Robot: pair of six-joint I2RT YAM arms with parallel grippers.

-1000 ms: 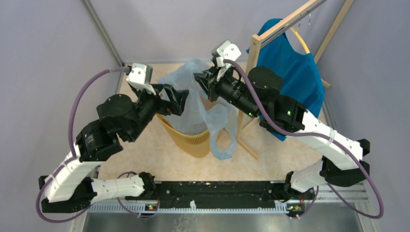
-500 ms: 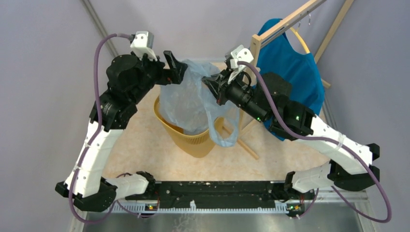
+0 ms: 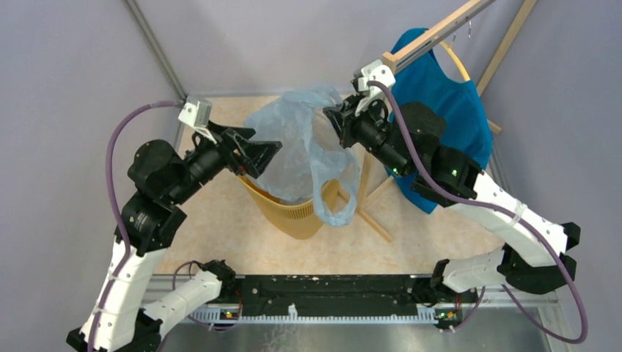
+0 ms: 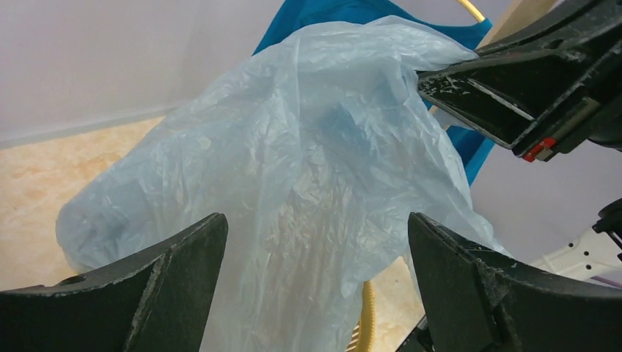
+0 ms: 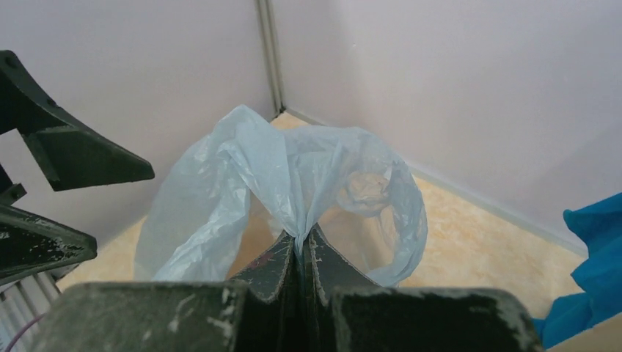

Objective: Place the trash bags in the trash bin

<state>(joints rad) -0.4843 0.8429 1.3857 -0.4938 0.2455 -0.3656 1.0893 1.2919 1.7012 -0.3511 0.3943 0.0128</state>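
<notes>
Risks, largest item down. Rack [image 3: 433, 37] and shirt [image 3: 455, 110] sit upper right of the top view, close behind the right arm. A wide swing there could snag the cloth.

Bag [image 3: 293, 147] hangs centre frame. Most of it is ballooned above the bin [image 3: 297, 216], its lower part is in the mouth, and one handle loop spills outside the right rim. My read:
- Trapped air holds the film puffed, so on release it may spring up and slide out instead of settling.
- The outside loop could drag the rest after it.
- The bin looks light, and a sideways shove on the bag might tip or skid it across the bench [image 3: 220, 227].

Right end effector [image 5: 301, 242] is pressed together, pinching a gathered fold at the bag's top. A hard pull could tear so thin a film.

Left end effector [image 4: 312, 227] is spread wide with the bag between its fingers. Contact cannot be confirmed. Closing here may catch only a loose skin of plastic.

Materials, same order:
- Bench: pale beige, mottled, matt.
- Rack: bare light wood bars.
- Shirt: solid blue cloth, draped, soft folds.
- Bag: translucent pale blue film, finely crinkled, faint sheen.
- Bin: yellow-orange plastic, rounded and tapering, with a slotted band high on the wall.
- Fingers: black wedges with scuffed whitish edges.
</notes>
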